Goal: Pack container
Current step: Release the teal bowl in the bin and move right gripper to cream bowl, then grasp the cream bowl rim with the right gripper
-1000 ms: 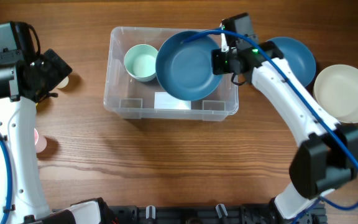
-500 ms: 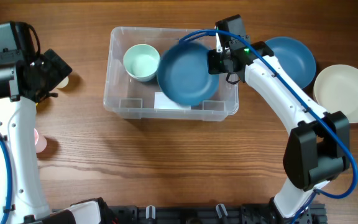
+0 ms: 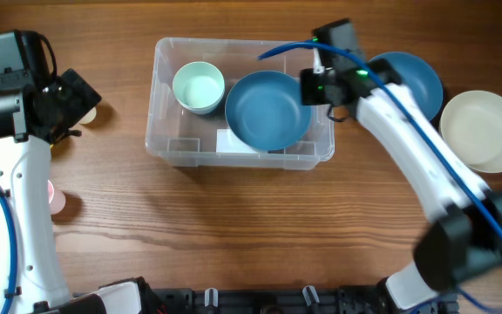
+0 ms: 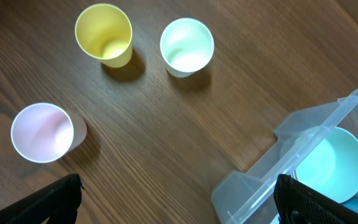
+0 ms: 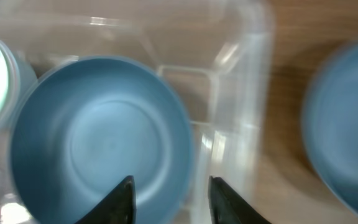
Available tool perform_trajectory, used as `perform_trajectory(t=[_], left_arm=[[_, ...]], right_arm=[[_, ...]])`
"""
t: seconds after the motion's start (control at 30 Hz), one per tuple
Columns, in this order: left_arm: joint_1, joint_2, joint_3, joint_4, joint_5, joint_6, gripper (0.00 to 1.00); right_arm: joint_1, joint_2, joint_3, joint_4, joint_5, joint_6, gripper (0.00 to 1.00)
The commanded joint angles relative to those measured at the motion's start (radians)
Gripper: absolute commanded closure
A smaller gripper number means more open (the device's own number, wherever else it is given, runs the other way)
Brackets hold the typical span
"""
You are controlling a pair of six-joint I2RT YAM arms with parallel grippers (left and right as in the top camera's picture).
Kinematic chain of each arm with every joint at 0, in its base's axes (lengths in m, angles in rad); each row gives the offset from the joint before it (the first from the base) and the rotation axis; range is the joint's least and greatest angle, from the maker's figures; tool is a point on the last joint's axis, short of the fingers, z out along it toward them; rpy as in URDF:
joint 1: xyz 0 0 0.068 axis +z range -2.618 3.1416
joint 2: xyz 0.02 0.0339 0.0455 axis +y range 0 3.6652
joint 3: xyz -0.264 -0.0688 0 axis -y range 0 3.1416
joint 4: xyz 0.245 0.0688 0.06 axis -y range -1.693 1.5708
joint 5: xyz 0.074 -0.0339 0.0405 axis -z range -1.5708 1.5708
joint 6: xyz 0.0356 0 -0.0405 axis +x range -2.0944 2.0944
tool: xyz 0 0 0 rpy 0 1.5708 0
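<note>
The clear container (image 3: 168, 139) stands at the table's back centre. Inside it are a mint bowl (image 3: 198, 87) on the left and a blue bowl (image 3: 267, 109) lying flat on the right. My right gripper (image 3: 316, 87) hovers over the blue bowl's right rim by the container's right wall. In the right wrist view its fingers (image 5: 169, 202) are apart, above the blue bowl's (image 5: 98, 137) rim and the container wall (image 5: 241, 93). My left gripper (image 4: 179, 205) is wide open and empty over bare wood, left of the container's corner (image 4: 278, 168).
A second blue bowl (image 3: 408, 78) and a cream bowl (image 3: 485, 129) sit right of the container. A yellow cup (image 4: 104, 34), a mint cup (image 4: 186, 46) and a pink cup (image 4: 42, 132) stand on the wood at the left.
The blue bowl went from tilted over the container to lying flat inside it. My right gripper let go of it. The left arm has not moved.
</note>
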Motion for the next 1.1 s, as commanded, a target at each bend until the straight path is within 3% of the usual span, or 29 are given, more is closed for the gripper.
perform_trajectory(t=[0.0, 0.17, 0.4, 0.7, 0.87, 1.07], left_arm=[[0.005, -0.014, 0.010, 0.000, -0.002, -0.010, 0.00], [0.005, -0.014, 0.010, 0.000, -0.002, -0.010, 0.00], [0.005, -0.014, 0.010, 0.000, -0.002, -0.010, 0.00], [0.005, -0.014, 0.010, 0.000, -0.002, -0.010, 0.00], [0.005, -0.014, 0.010, 0.000, -0.002, -0.010, 0.00], [0.005, -0.014, 0.010, 0.000, -0.002, -0.010, 0.00]], right_arm=[[-0.112, -0.193, 0.027, -0.114, 0.139, 0.183, 0.47], [-0.467, -0.274, 0.027, -0.250, 0.058, 0.232, 0.43], [-0.860, -0.189, -0.038, -0.294, -0.040, 0.210, 0.43], [-0.937, 0.016, -0.112, -0.278, -0.059, 0.188, 0.37], [-0.978, 0.020, -0.198, -0.203, -0.097, 0.258, 0.39], [-1.125, 0.020, -0.347, -0.043, -0.187, 0.286, 0.41]])
